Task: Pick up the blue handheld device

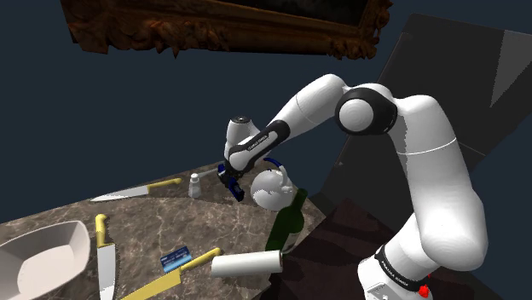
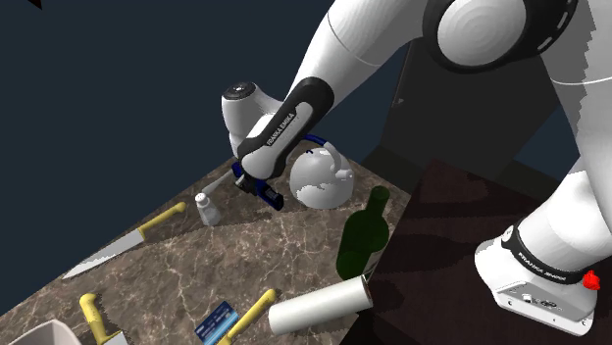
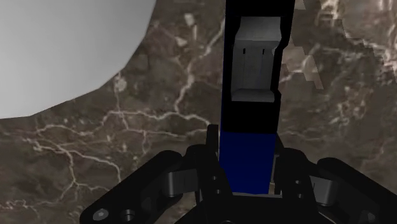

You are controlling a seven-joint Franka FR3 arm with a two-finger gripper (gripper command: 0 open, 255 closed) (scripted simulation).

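Dark marble counter (image 1: 162, 226) lies below a dark blue wall in the shoulder view. Over its far part the gripper (image 1: 228, 177) clasps the blue handheld device (image 1: 234, 186), just beside a white kettle (image 1: 271, 191). A green bottle (image 1: 288, 223) stands nearer the stand, and a white roll (image 1: 247, 266) lies near it.

From the second exterior view, the device hangs between a small white shaker (image 2: 206, 209) and the kettle, and I cannot tell if it touches the counter.

Along the wrist view, both black fingers (image 3: 213, 153) press the blue end of the device, and its black part with a grey recess points away over the marble
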